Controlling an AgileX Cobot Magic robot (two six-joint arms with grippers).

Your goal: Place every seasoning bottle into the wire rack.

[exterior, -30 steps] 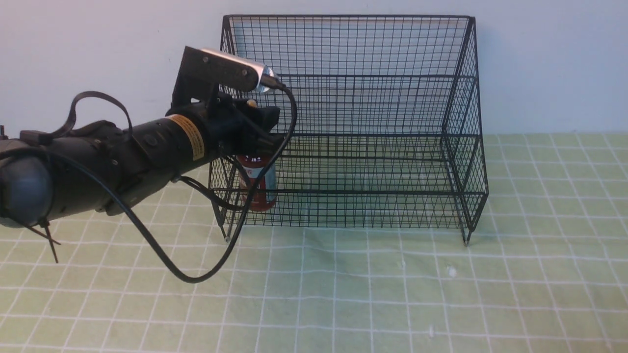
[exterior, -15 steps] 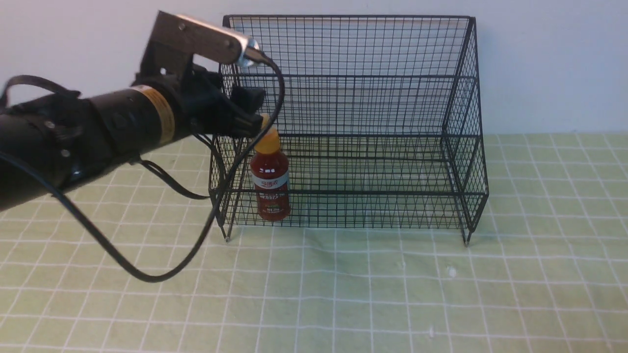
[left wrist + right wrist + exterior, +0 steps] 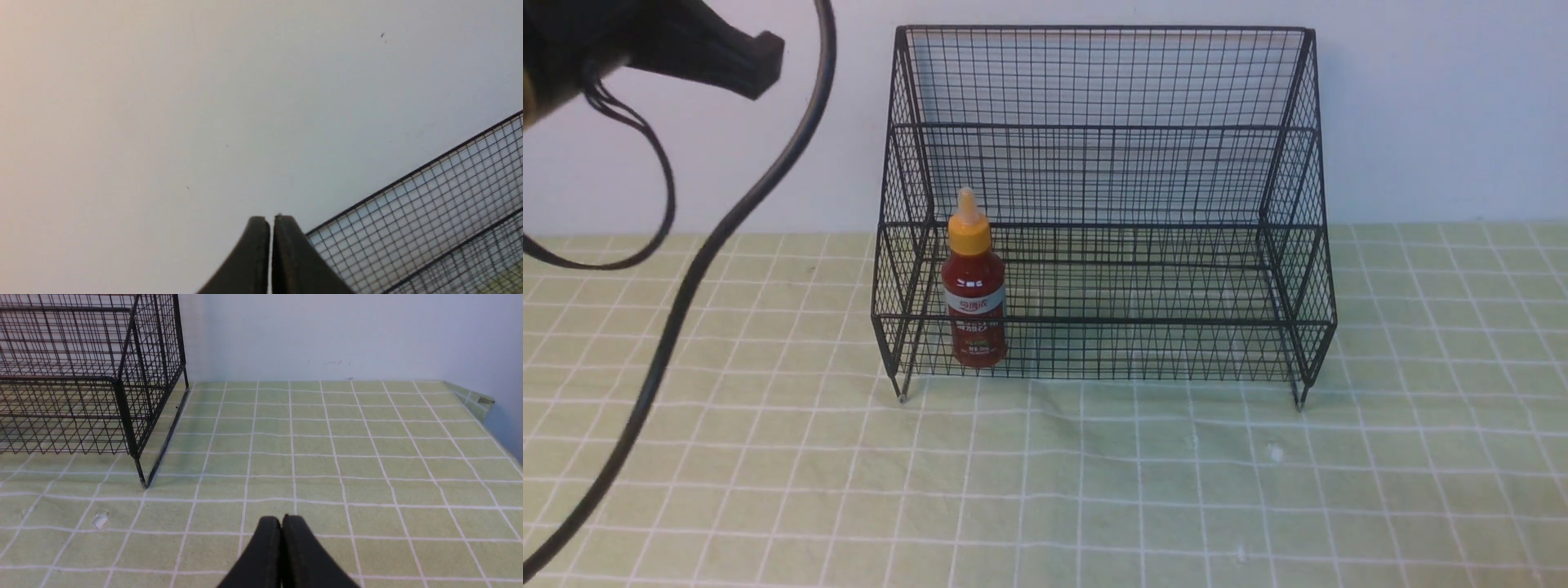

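1. front view: seasoning bottle (image 3: 974, 286) upright in the lower tier, left end, of the wire rack (image 3: 1111, 163); your left pincer (image 3: 764, 61) hangs high, well apart. its slack cable (image 3: 686, 278) could snag the rack and topple the bottle.
2. left wrist view: that pincer's tips meet, empty.
3. right wrist view: right pincer (image 3: 281, 520) closed on nothing, above the counter (image 3: 367, 457).

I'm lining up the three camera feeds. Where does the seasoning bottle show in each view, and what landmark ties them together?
Front view: the seasoning bottle stands upright on the lower tier of the wire rack, at its left end.
Left wrist view: not in it; only a stretch of the rack's mesh shows.
Right wrist view: not in it; only the rack's right end shows.
Shared landmark: the wire rack.
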